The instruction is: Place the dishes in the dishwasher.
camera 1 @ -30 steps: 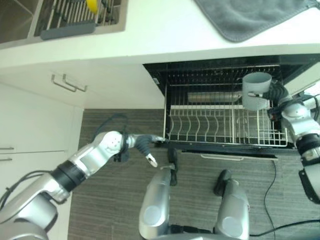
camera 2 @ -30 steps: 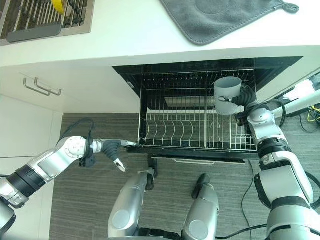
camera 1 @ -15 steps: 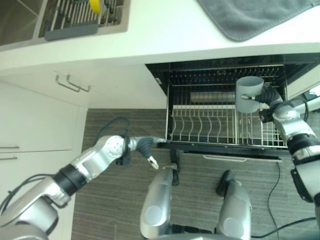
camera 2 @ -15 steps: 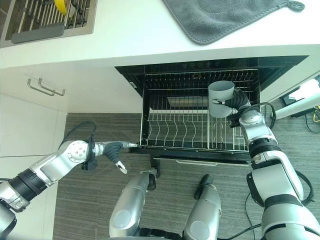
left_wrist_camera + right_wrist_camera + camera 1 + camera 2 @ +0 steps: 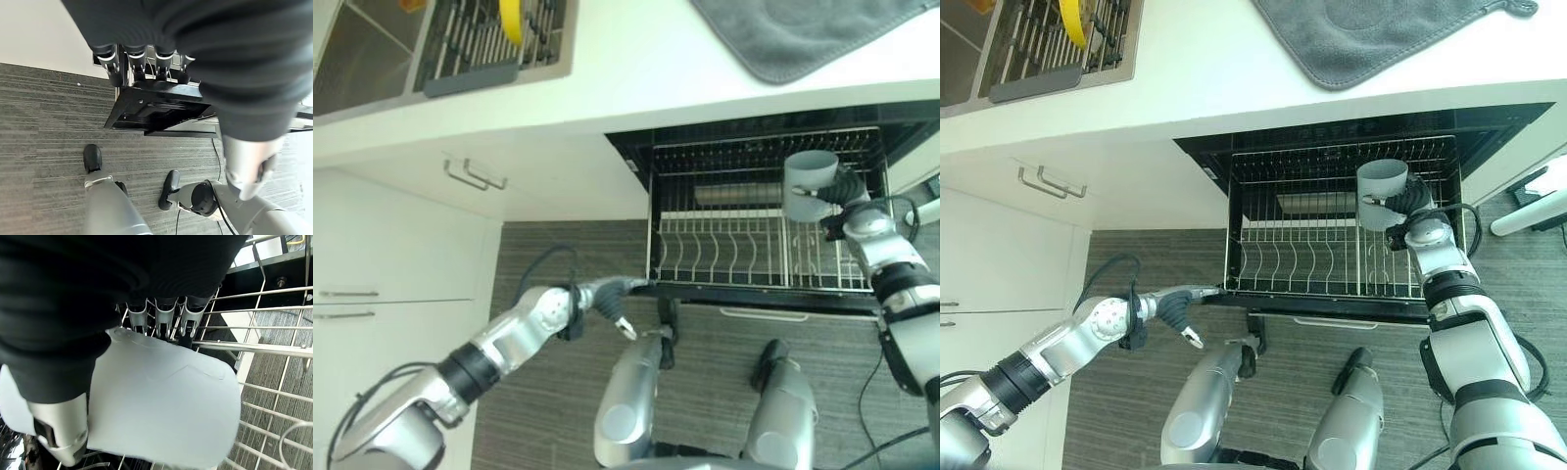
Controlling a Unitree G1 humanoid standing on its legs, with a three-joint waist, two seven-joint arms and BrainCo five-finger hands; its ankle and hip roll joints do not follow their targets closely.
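Note:
The dishwasher's wire rack is pulled out under the counter, with rows of upright tines in it. My right hand is shut on a pale grey cup, which hangs mouth-up over the rack's right part. In the right wrist view my fingers and thumb curl round the cup, with rack wires behind it. My left hand is low at the rack's front left corner. Its straight fingers reach to the rack's edge and it is open.
On the white counter lies a grey towel. At the far left a sink drying rack holds a yellow item. White cabinets with a metal handle stand left of the dishwasher. Grey plank floor lies in front.
The camera has shifted. My right hand has carried the cup a little to the left and slightly lower over the rack. My left hand stays at the rack's front left corner.

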